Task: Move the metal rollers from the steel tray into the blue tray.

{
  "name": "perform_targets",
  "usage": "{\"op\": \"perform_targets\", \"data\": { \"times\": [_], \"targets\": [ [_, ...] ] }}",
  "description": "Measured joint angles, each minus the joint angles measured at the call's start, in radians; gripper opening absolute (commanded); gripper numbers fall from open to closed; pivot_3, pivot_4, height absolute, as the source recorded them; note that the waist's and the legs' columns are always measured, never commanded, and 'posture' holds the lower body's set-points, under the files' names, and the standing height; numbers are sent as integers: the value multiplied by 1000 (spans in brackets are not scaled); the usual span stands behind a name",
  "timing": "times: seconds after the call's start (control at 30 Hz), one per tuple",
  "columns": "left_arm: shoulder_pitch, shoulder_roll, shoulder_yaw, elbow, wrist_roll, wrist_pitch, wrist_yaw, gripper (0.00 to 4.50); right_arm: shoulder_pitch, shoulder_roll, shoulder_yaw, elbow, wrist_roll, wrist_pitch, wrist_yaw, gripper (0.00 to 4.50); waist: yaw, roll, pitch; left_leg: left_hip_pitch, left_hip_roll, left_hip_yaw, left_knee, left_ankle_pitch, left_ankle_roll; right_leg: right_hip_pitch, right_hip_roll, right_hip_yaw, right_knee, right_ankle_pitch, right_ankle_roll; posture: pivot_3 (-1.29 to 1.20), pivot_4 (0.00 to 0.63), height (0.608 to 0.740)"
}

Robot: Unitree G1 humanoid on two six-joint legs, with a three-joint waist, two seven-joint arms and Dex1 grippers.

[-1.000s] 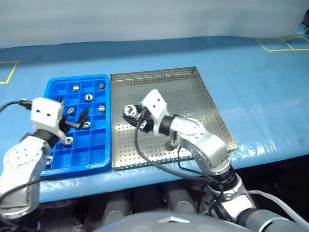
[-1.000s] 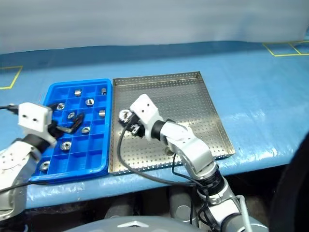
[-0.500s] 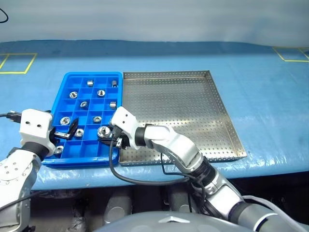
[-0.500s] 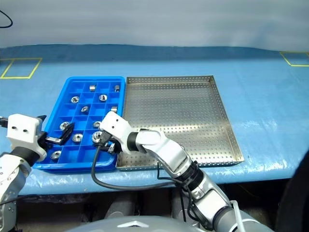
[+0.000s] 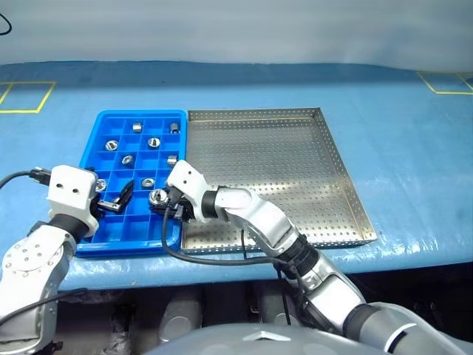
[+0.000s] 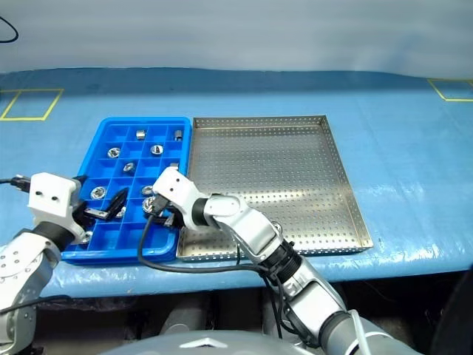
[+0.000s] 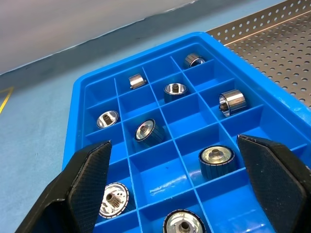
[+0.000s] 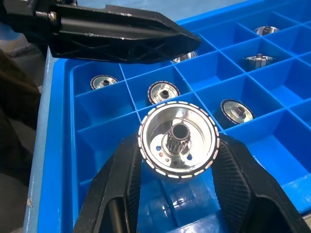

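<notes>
The blue tray lies left of the steel tray, edge to edge. Several metal rollers sit in the blue tray's compartments. My right gripper is shut on one shiny roller, holding it just above the blue tray's near right compartments. My left gripper hangs open over the tray's near left compartments, a little left of the held roller, with nothing between its fingers. One of its black fingers crosses the right wrist view beyond the held roller.
Both trays rest on a blue-covered table whose front edge runs just below them. My right forearm and its cable reach across the steel tray's near left corner. Yellow tape squares mark the table's far corners.
The camera has shifted. My right gripper has carried the roller leftward and down, from over the steel tray's left side to over the blue tray. The left gripper has stayed open.
</notes>
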Motion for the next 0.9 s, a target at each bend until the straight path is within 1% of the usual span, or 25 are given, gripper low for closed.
{"op": "perform_targets", "data": {
  "times": [0.03,0.1,0.13,0.2,0.4,0.53,0.6,0.7,0.8,0.9],
  "targets": [
    [-2,0,-3,0,0,0,0,4500,0,1,-3,15,-4,-3,0,1877,0,0,0,0,0,0,0,0,0,0,0,0,0,0,0,5,150,740],
    [-2,0,-8,0,0,0,0,4500,0,2,-7,27,-6,-3,1,2465,1,0,0,0,0,0,0,0,0,0,0,0,0,0,0,7,150,740],
    [-3,0,-10,0,0,0,0,4500,0,3,-11,29,-7,-3,3,2654,1,0,0,0,0,0,0,0,0,0,0,0,0,0,0,7,150,740],
    [-3,0,-12,0,0,0,0,4500,0,5,-15,30,-8,-10,8,3251,0,0,0,0,0,0,0,0,0,0,0,0,0,0,0,6,150,740],
    [-6,-6,-17,0,-1,-2,0,4500,4,7,-32,17,-17,-42,8,3251,-1,0,0,0,0,0,0,0,0,0,0,0,0,0,0,-6,150,740],
    [-39,-21,-45,1,-12,-3,-2,4500,25,-25,-57,-102,-14,-30,0,3251,5,0,0,0,0,-1,0,0,0,0,0,0,0,0,0,-16,150,740],
    [-62,-29,-71,1,-26,-5,-4,4500,30,-63,-92,-190,-12,-9,-8,3251,7,0,0,0,-1,-1,0,0,0,1,-1,0,-1,0,1,-45,150,740],
    [-94,-32,-129,11,-27,-10,-9,4500,70,-149,-154,-307,-16,45,-34,3251,6,0,0,0,-1,-1,0,0,1,1,-1,0,-1,0,1,-86,150,740],
    [-179,-41,-198,76,-26,-21,-19,4500,165,-262,-224,-403,-20,142,-63,3251,5,0,0,-1,-1,0,1,0,1,1,-1,0,-1,0,0,-134,150,740],
    [-258,-53,-271,132,-25,-39,-39,4500,244,-320,-293,-495,-11,233,-89,3251,-15,0,0,-1,-1,1,0,-1,1,0,1,2,-1,0,1,-184,150,740]
  ]
}}
